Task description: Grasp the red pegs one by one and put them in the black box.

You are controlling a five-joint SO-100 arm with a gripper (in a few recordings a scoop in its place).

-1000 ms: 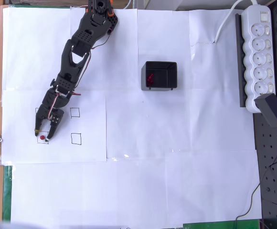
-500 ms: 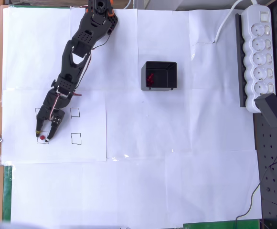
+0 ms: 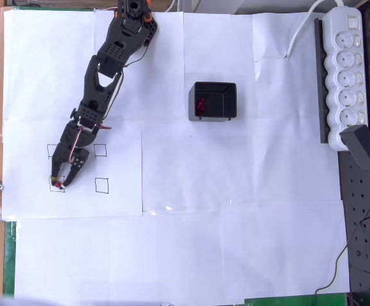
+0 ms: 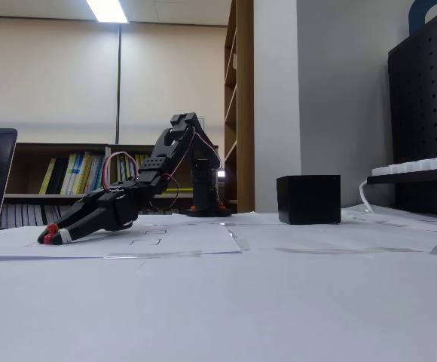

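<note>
End effector [image 3: 59, 185] down on the desk [image 3: 236, 242], nearly closed around a red peg [image 3: 57, 185]; black box [image 3: 214, 101] away at two o'clock.

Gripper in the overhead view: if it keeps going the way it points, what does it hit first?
The black two-finger gripper points down-left at the white paper-covered table. A small dark-red round peg sits right at its fingers, so it meets that, then the paper. Whether the fingers already touch the peg is unclear.
</note>
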